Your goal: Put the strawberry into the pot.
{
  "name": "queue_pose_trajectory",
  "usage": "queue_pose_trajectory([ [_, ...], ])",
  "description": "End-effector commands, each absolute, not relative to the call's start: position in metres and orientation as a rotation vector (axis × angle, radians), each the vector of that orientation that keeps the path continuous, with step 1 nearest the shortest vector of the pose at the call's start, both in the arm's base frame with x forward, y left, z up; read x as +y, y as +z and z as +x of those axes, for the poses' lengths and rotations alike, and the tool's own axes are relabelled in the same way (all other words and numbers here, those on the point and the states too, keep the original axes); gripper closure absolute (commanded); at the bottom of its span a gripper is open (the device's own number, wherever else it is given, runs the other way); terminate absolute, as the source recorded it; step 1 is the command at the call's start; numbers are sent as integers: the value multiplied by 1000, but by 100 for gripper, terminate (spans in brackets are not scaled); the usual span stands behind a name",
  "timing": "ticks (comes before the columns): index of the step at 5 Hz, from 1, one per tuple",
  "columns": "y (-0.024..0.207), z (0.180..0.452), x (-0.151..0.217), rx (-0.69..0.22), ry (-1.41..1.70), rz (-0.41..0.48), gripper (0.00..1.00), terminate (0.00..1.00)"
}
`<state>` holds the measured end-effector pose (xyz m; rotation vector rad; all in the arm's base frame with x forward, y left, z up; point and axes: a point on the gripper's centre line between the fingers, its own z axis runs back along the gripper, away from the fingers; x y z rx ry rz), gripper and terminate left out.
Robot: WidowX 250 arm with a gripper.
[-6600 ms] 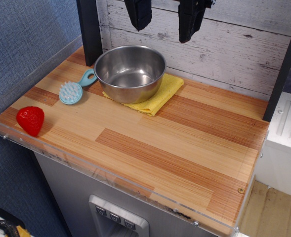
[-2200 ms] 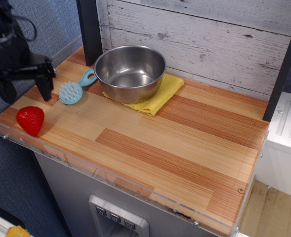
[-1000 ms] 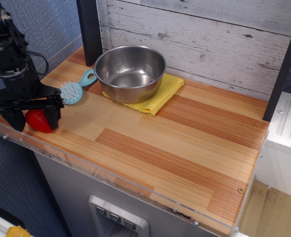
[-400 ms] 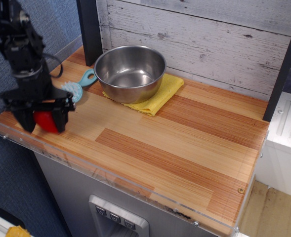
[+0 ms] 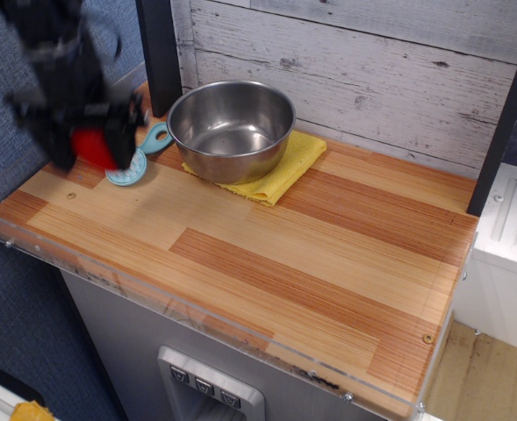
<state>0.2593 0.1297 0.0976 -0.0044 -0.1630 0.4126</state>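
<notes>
Observation.image showed me the pot (image 5: 231, 128) standing on a yellow cloth (image 5: 286, 167). Left of the pot, my blurred gripper (image 5: 89, 145) was clamped on the strawberry (image 5: 94, 146), raised above a blue brush (image 5: 138, 161).

1. The pot (image 5: 231, 128) stands at the back of the table (image 5: 328, 263), on a cloth (image 5: 286, 167).
2. A brush (image 5: 138, 161) lies just left of the pot, partly hidden.
3. The gripper (image 5: 91, 140), blurred, is above the table's back left, over the brush.
4. The strawberry (image 5: 93, 147) sits between its fingers, left of the pot.
</notes>
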Motion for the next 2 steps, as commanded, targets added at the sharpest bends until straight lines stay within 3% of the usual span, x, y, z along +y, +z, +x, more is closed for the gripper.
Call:
queue_pose_trajectory([
  [1, 131, 336, 122, -288, 346, -47, 100, 0],
  [2, 111, 368, 118, -268, 326, -53, 100, 0],
])
